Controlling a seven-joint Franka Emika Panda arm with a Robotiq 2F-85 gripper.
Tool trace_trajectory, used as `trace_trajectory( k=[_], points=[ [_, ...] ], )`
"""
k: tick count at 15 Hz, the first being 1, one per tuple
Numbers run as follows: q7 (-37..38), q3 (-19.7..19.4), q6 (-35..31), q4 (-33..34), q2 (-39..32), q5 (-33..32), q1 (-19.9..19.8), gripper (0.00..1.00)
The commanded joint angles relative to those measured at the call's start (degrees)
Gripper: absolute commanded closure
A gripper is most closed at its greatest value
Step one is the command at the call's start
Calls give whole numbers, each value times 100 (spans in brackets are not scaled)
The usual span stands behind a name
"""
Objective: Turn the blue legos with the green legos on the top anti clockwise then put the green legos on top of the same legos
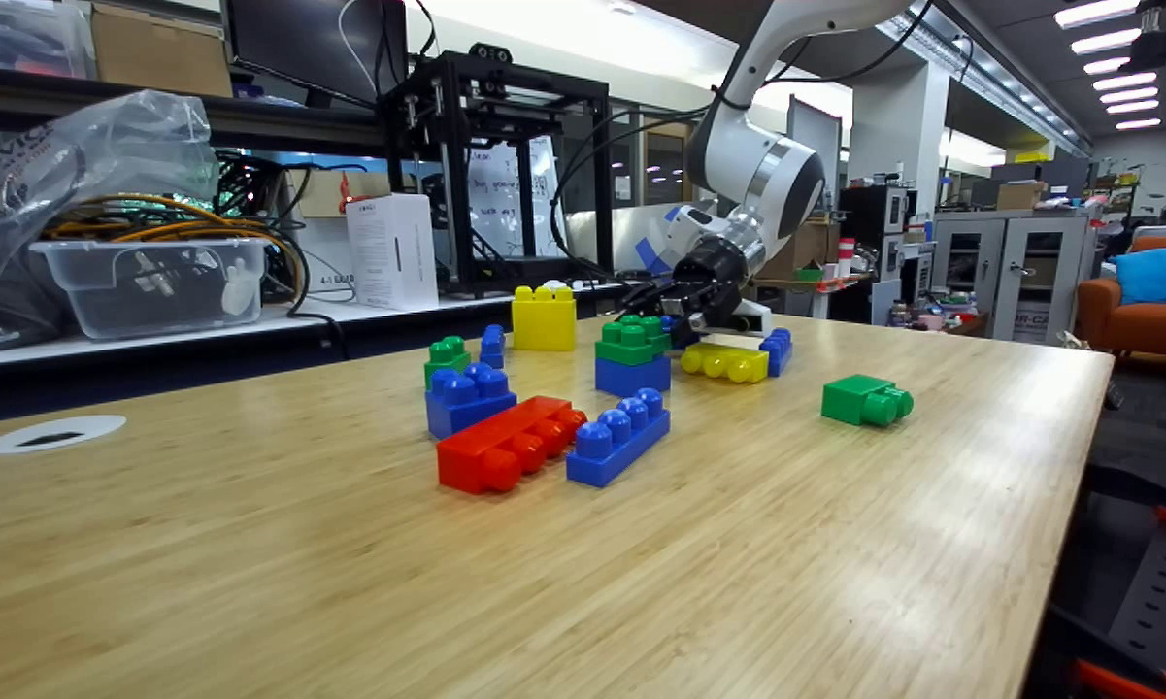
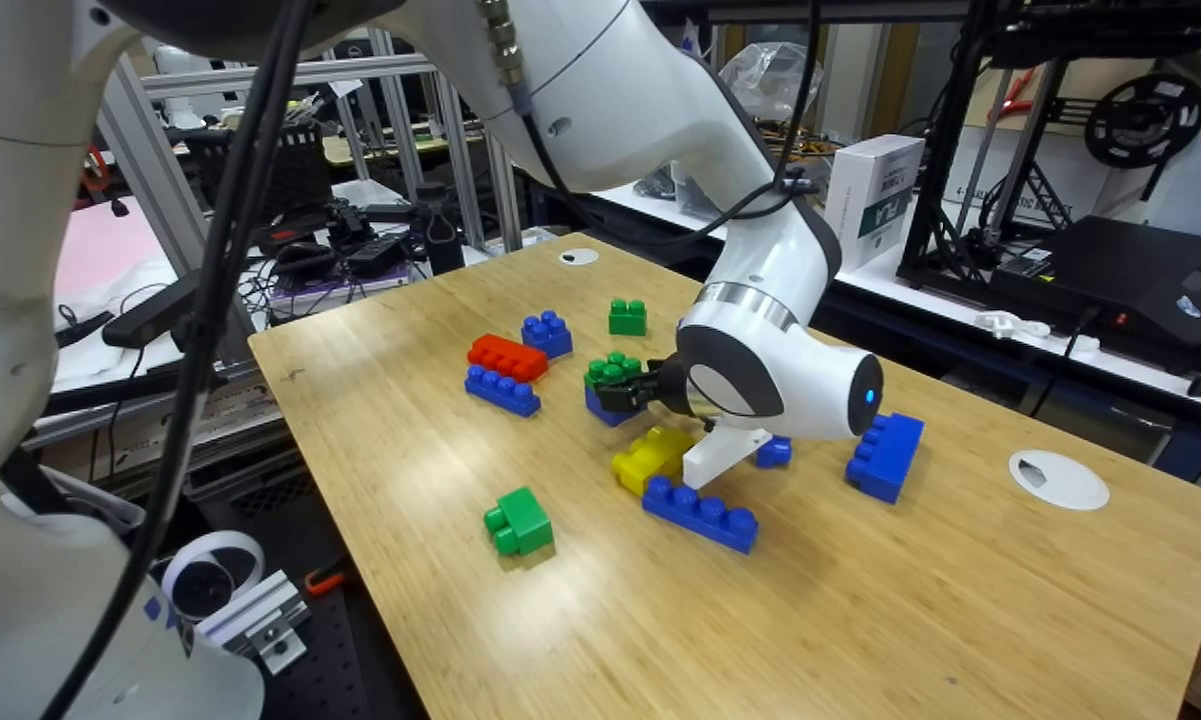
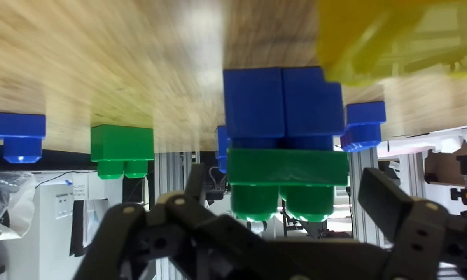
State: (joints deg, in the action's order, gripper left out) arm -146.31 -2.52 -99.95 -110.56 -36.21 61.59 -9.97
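Observation:
A green lego block (image 1: 631,340) sits upright on a blue lego block (image 1: 631,376). In an exterior view, the green block (image 2: 612,368) is at the black fingers and the blue one (image 2: 600,402) is below. In the wrist view, which stands upside down, the stacked green block (image 3: 287,167) hangs below the blue block (image 3: 284,103). My gripper (image 3: 287,189) is open, one finger on each side of the green block with visible gaps. A loose green block lies on its side (image 1: 856,400), also seen in an exterior view (image 2: 520,522).
A yellow block (image 2: 653,458) and a long blue block (image 2: 700,515) lie close beside the stack. A red block (image 1: 505,442), blue blocks (image 1: 621,437) (image 1: 466,403), a small green block (image 1: 445,357) and a tall yellow block (image 1: 544,322) stand around. A large blue block (image 2: 885,458) is farther off.

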Motion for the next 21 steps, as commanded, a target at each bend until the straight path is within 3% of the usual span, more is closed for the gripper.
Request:
trace_trajectory(
  k=[1, 10, 15, 21],
  points=[
    [16, -66, 20, -53, 154, -102, 3, 0],
    [845, -156, -428, -596, 1861, -382, 174, 0],
    [2110, -60, -1766, -871, 2649, 137, 518, 0],
    [3946, 188, -3868, -1158, 2988, -446, 1089, 0]
  ],
)
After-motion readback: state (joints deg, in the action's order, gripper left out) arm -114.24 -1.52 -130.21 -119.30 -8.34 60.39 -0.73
